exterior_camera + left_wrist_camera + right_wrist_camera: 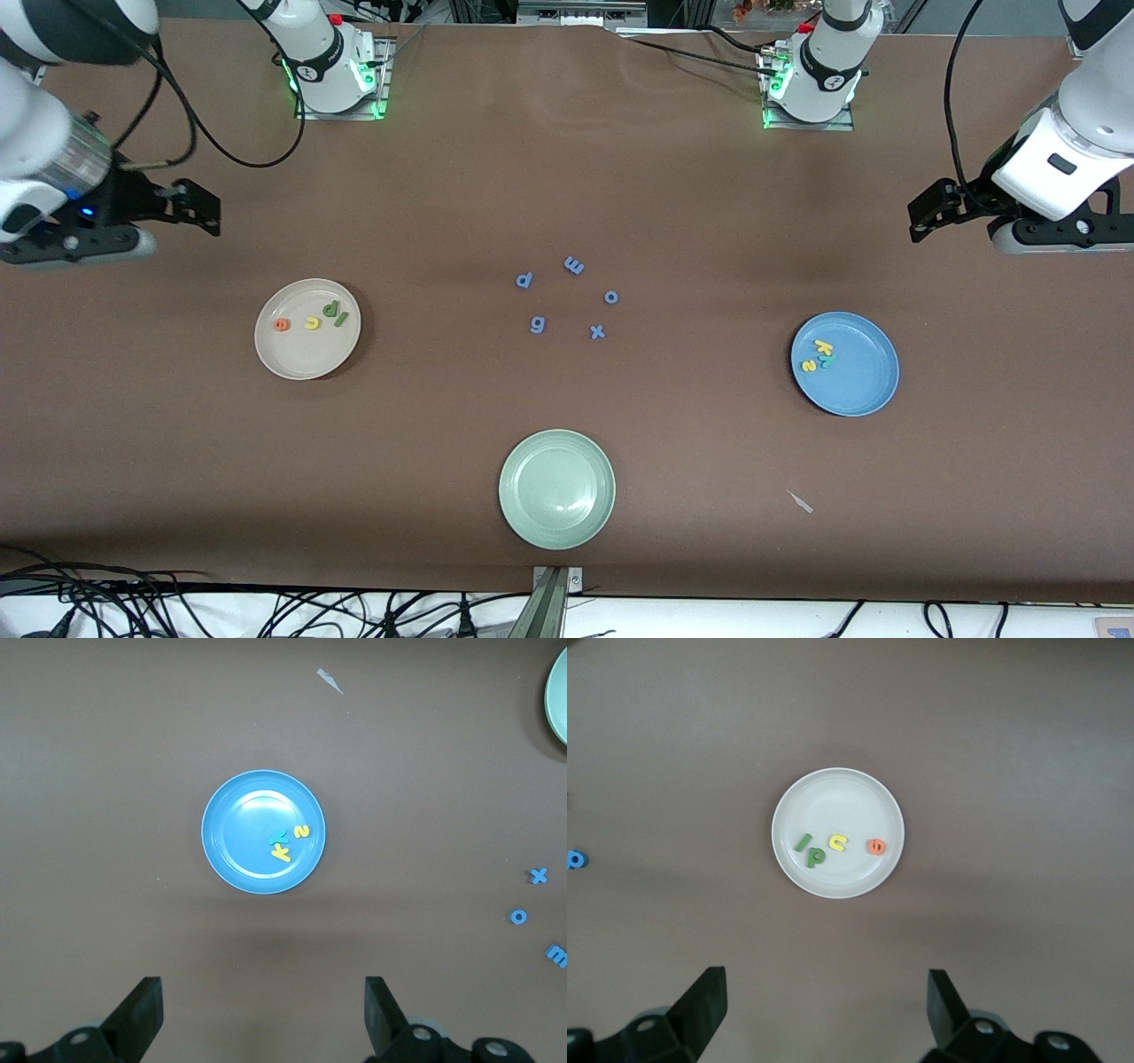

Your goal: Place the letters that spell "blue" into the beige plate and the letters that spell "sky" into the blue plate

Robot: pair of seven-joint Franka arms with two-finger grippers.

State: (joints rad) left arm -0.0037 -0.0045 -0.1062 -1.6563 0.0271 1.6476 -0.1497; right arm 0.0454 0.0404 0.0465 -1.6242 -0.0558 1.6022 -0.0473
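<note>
The beige plate point(292, 354) lies toward the right arm's end of the table, holding the orange e point(282, 324), yellow u point(312, 322), dark green b point(330, 310) and light green l point(342, 318). The right gripper point(824, 1005) hangs spread and empty above bare table just beside it. The blue plate point(859, 381) holds the yellow k point(822, 346), teal y point(827, 360) and yellow s point(808, 365); the left gripper point(264, 1014) hangs spread and empty nearby.

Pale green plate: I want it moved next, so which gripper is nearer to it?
Neither clearly. The left gripper and right gripper, both open, hang at the table's two ends; the pale green plate sits midway.
</note>
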